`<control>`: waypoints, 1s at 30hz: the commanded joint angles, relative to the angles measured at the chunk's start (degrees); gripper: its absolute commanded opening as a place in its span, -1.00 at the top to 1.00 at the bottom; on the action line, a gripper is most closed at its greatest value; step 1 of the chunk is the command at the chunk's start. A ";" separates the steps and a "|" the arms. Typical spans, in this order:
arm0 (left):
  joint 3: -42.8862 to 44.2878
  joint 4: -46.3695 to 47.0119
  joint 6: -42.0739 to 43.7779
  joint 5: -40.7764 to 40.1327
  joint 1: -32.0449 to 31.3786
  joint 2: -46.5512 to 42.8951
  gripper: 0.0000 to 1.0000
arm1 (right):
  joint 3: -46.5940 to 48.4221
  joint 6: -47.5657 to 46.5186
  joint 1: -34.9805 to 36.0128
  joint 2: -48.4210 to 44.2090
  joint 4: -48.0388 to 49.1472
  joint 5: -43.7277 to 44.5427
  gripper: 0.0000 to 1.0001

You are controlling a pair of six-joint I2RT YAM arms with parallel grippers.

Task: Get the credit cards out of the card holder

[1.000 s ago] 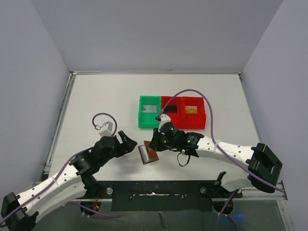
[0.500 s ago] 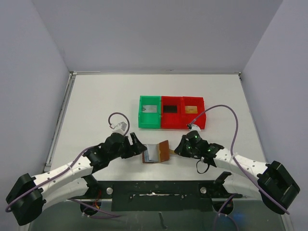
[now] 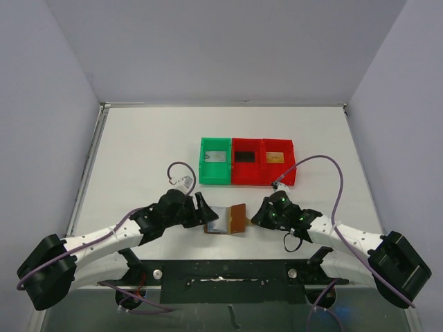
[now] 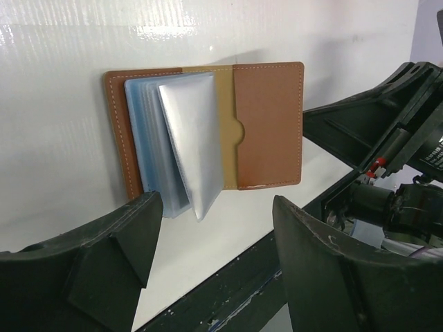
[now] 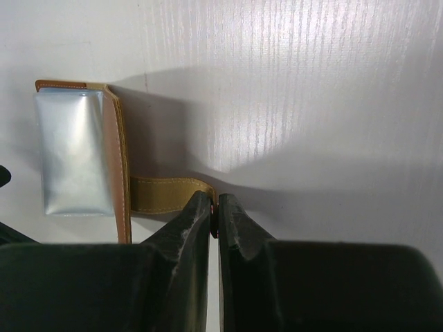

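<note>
Near the end, seemingly: credit cards [image 3: 216, 157] in the trays [image 3: 201, 167] at upper centre, card holder [image 3: 226, 220] spread open at lower centre, tab [image 5: 163, 194] pinched in the closed jaws of the right gripper [image 5: 214, 204], left gripper [image 3: 206, 214] with jaws open beside it, probably next checking sleeves [image 4: 187, 138] for leftovers.

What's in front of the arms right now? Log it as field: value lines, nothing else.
card holder: lying open on the table, clear sleeves fanned up
cards in holder: none visible in the sleeves
left gripper: open, at the holder's left side
right gripper: shut on the tab
grey card: in the green tray
black card: in the middle red tray
golden card: in the right red tray
</note>
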 commanded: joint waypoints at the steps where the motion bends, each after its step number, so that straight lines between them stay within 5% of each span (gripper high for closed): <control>1: 1.75 4.73 -1.39 1.00 -0.42 0.12 -0.26 | 0.13 0.46 -0.21 0.34 2.78 0.20 0.99; 20: -2.13 16.57 -8.20 2.72 -1.64 6.51 -0.22 | 0.15 0.57 -0.17 1.24 3.11 0.62 0.99; 30: 0.32 11.55 -6.82 -0.10 -2.94 7.19 -0.21 | 0.23 0.42 -0.21 0.89 2.67 0.73 0.99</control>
